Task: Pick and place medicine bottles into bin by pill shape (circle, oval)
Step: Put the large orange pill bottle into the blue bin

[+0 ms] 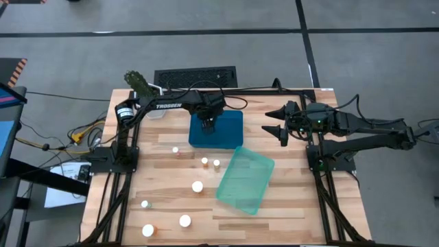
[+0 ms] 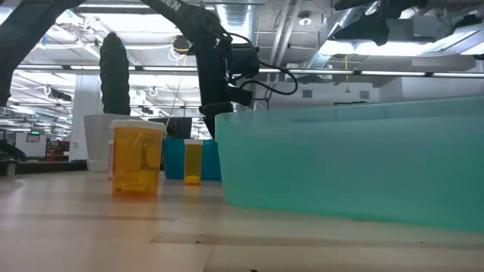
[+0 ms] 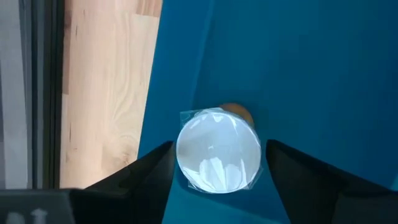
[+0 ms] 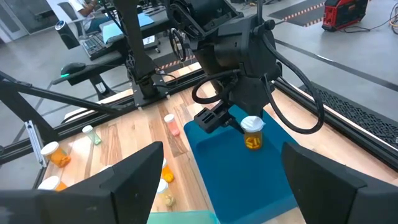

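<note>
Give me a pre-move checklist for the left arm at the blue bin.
1. Left pincer over the blue bin: ok.
2. Bottle inside the bin, upright: ok.
3. Fingers clear of the bottle's cap, gaps both sides: ok.
4. Bottle resting on the bin floor: ok.
5. Right pincer open, parked off to the right side: ok.
6. Green bin unobstructed, bottles left on the table: ok.

The left arm (image 1: 164, 105) carries white lettering that seems to read "TROSSEN" in the high view; the low view shows only an unreadable fragment of it.
</note>
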### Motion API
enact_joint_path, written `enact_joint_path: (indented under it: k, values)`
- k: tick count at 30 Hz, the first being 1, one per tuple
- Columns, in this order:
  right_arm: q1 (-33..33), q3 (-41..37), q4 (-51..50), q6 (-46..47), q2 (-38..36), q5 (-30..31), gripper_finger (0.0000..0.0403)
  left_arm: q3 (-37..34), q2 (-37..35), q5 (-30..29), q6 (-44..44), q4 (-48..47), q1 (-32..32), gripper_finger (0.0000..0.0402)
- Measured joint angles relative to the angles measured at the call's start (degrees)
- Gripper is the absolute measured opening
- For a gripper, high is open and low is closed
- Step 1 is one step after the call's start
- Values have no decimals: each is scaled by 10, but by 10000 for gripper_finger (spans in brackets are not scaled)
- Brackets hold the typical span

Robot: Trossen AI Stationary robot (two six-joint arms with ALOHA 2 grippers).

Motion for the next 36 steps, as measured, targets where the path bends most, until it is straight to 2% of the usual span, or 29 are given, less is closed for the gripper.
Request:
enact_joint_path:
  k: [5, 8, 15, 20, 23, 26, 29, 36]
  values:
    - [0, 0, 0, 0, 0, 0, 333, 29, -2, 0, 10, -12, 0, 248]
    - [0, 0, 0, 0, 0, 0, 333, 75, -2, 14, 12, -58, 0, 248]
    - [0, 0, 0, 0, 0, 0, 333, 234, -3, 66, -1, -222, -9, 248]
    - [0, 0, 0, 0, 0, 0, 333, 361, -5, 115, -22, -359, -41, 248]
    - [0, 0, 0, 0, 0, 0, 333, 405, -23, 116, -47, -383, -72, 248]
    - [0, 0, -2, 0, 0, 0, 333, 407, -66, 118, -84, -384, -108, 248]
    - [0, 0, -13, 0, 0, 0, 333, 395, -110, 85, -124, -384, -152, 248]
    - [0, 0, -36, 0, 0, 0, 333, 292, -206, 23, -249, -376, -274, 248]
